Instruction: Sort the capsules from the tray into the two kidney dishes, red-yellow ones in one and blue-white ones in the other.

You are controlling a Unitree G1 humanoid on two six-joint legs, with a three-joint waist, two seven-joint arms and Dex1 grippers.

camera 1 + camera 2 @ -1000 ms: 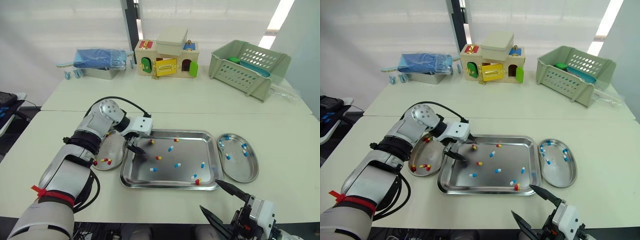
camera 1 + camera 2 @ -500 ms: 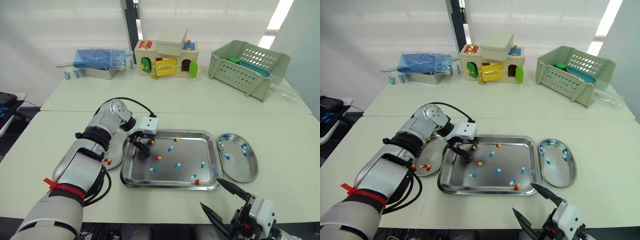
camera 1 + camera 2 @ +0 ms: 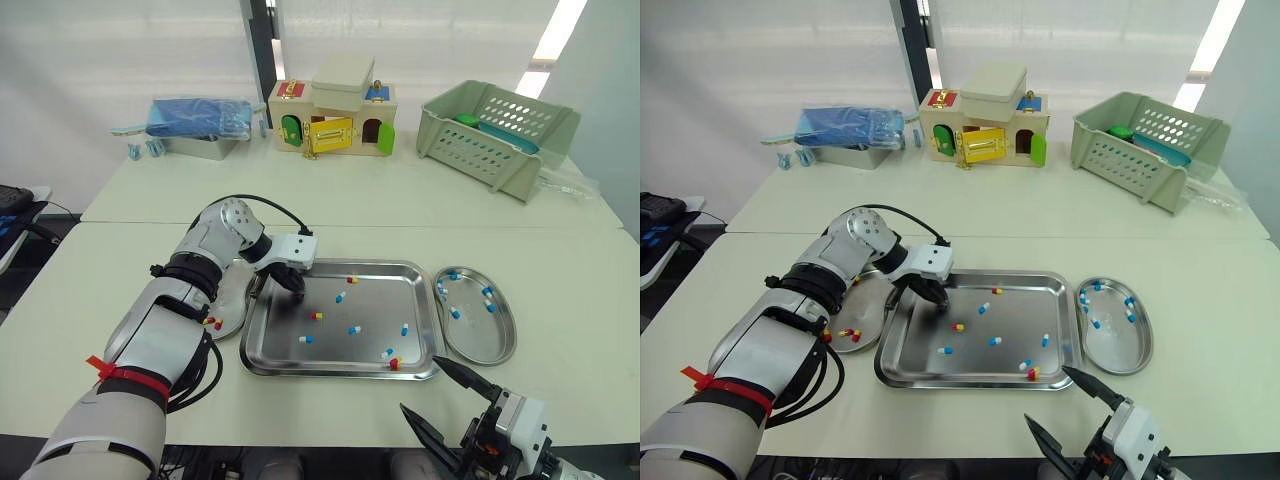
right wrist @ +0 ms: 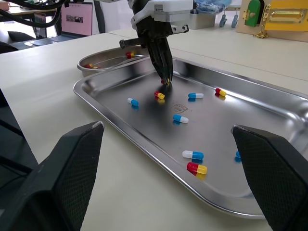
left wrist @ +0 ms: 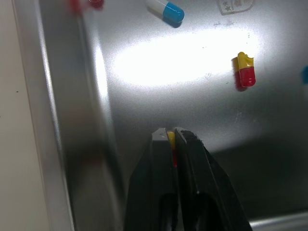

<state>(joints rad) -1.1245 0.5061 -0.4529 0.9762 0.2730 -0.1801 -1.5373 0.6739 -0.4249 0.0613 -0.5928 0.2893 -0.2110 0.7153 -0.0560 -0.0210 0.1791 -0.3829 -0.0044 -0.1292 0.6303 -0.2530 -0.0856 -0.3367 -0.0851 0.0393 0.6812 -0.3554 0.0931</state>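
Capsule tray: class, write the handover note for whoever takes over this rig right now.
Left gripper: shut on a red-yellow capsule, over the left side of the tray.
Right gripper: open, empty, near the tray's front right corner.
Done: a few red-yellow ones lie in the left kidney dish, several blue-white capsules in the right kidney dish.
Left: drop the held capsule in the left dish; three red-yellow and about five blue-white lie loose in the tray.
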